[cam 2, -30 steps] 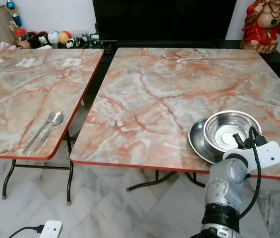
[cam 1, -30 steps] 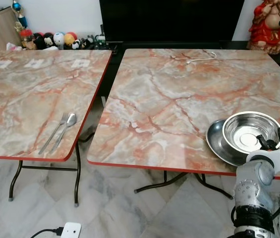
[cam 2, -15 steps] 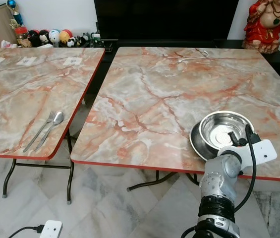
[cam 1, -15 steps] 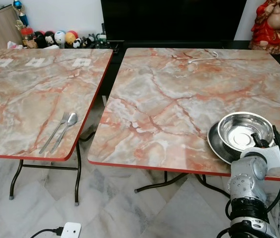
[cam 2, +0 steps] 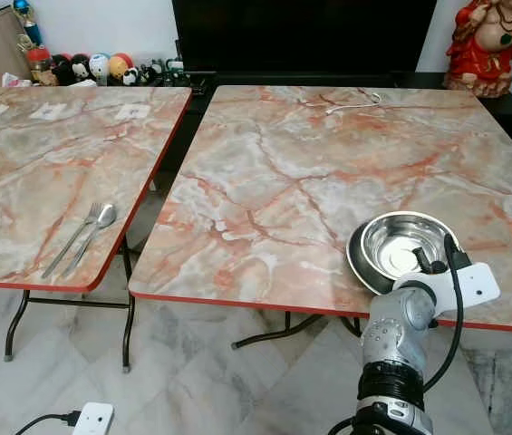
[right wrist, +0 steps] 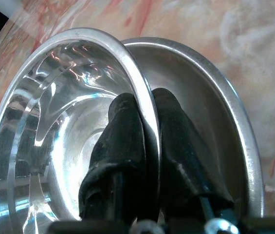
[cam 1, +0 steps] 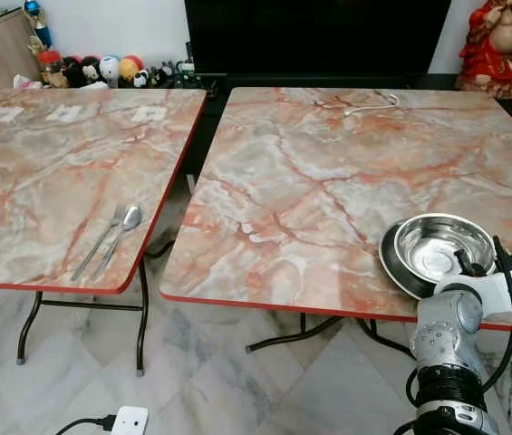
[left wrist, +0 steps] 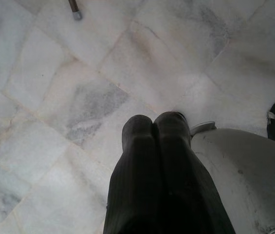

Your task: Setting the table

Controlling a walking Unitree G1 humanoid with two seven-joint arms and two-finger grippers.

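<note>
Two nested steel pieces: bowl [right wrist: 54, 131] rim pinched tight by right end effector [right wrist: 144, 131], sitting inside plate [right wrist: 215, 107] near bench [cam 1: 310, 190] front edge, presumably for stacked placement. Left end effector [left wrist: 154, 131] closed, empty, above floor [left wrist: 54, 97].

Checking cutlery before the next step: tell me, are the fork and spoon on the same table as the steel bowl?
No: the fork and spoon lie on the left table, the steel bowl on the right table.

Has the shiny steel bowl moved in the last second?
Yes. The shiny steel bowl, pinched by the right gripper, came down into the steel plate toward the table's red edge.
</note>
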